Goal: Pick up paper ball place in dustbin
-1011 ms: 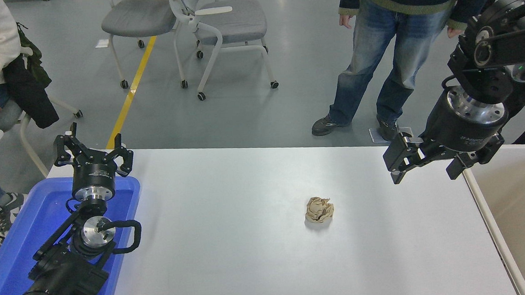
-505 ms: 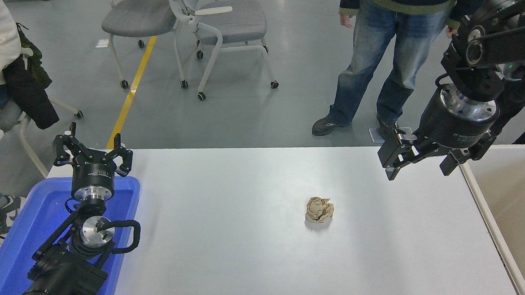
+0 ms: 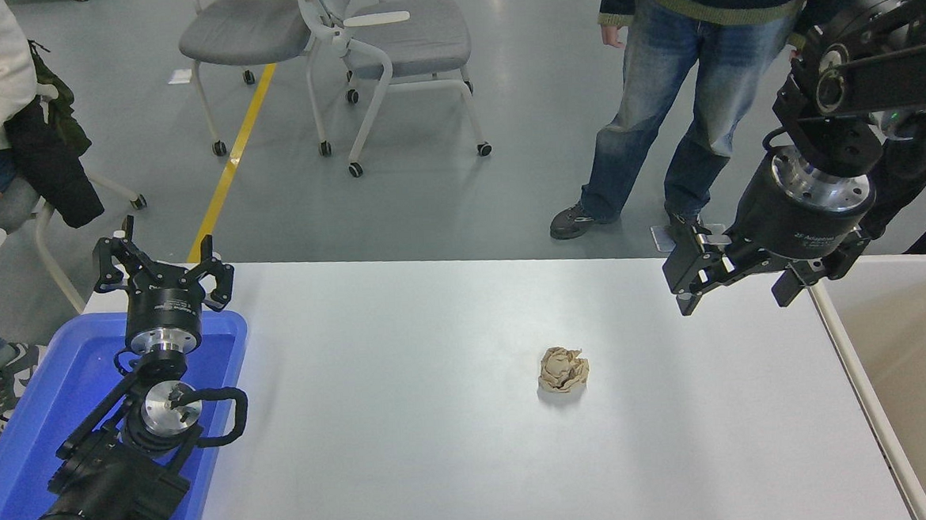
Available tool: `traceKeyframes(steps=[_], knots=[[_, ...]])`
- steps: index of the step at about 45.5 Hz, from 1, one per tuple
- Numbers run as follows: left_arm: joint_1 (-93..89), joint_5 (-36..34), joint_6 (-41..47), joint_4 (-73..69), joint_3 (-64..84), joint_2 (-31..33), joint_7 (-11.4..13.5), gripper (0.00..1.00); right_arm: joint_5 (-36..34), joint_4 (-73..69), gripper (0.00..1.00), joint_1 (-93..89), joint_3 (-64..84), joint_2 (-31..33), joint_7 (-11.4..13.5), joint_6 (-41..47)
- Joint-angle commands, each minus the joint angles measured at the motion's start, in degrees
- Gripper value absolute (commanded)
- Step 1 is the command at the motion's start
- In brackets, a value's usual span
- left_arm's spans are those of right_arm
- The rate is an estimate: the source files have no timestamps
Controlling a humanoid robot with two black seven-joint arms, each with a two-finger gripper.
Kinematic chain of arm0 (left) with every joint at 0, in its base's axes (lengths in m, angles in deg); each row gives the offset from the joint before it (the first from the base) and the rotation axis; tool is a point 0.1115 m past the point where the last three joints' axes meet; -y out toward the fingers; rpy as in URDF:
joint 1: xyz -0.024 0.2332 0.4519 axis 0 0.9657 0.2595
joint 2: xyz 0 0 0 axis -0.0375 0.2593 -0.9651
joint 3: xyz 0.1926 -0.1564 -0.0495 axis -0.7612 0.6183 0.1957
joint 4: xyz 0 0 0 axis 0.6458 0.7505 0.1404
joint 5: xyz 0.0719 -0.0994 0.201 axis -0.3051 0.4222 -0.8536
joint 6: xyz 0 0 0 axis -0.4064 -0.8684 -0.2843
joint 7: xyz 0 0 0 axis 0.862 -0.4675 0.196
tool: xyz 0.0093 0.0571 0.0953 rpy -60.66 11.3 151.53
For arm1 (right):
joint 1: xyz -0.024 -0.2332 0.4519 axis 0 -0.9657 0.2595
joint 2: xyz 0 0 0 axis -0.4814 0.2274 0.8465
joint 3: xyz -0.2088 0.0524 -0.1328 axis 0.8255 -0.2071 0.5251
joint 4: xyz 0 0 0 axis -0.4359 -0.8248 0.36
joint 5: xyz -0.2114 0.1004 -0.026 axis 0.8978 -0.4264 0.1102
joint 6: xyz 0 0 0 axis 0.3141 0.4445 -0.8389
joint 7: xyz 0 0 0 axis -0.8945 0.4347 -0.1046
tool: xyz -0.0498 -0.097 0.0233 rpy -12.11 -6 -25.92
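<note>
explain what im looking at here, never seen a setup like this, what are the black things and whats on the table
This is one picture, taken from a camera high on a robot, looking down over its white table. The black things are the robot's two arms. The left gripper sits parked above a blue tub at the lower left, jaws open and empty. The right gripper hangs in the air above the table's far right, jaws open, holding nothing. The only thing lying on the table is a crumpled tan paper ball, untouched. The cream dustbin stands at the right edge. A person in jeans stands beyond the table, with grey chairs behind.
</note>
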State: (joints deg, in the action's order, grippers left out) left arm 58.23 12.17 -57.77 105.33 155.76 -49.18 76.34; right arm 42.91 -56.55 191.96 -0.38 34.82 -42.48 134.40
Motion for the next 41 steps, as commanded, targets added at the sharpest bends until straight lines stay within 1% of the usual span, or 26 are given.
traceKeyframes(steps=[1,11,18,25,33,38,41], knots=[[0.1,0.0,0.0,0.0,0.0,0.0,0.0,0.99,1.8,0.7,1.0,-1.0,-1.5,1.0,-0.1,0.0],[0.1,0.0,0.0,0.0,0.0,0.0,0.0,0.99,0.9,6.9,1.0,-6.2,-6.5,-3.7,-0.1,0.0],[0.0,0.0,0.0,0.0,0.0,0.0,0.0,0.99,0.9,10.4,1.0,-10.6,-8.1,-8.0,0.0,-4.4],[0.1,0.0,0.0,0.0,0.0,0.0,0.0,0.99,0.8,17.1,1.0,-17.4,-10.0,-13.1,0.0,-9.2],[0.0,0.0,0.0,0.0,0.0,0.0,0.0,0.99,-0.4,23.3,1.0,-24.1,-10.7,-15.2,0.2,-16.4],[0.0,0.0,0.0,0.0,0.0,0.0,0.0,0.99,-0.4,26.6,1.0,-28.5,-11.3,-15.2,0.1,-19.5],[0.1,0.0,0.0,0.0,0.0,0.0,0.0,0.99,-0.4,28.4,1.0,-31.4,-11.6,-15.2,0.1,-22.8]])
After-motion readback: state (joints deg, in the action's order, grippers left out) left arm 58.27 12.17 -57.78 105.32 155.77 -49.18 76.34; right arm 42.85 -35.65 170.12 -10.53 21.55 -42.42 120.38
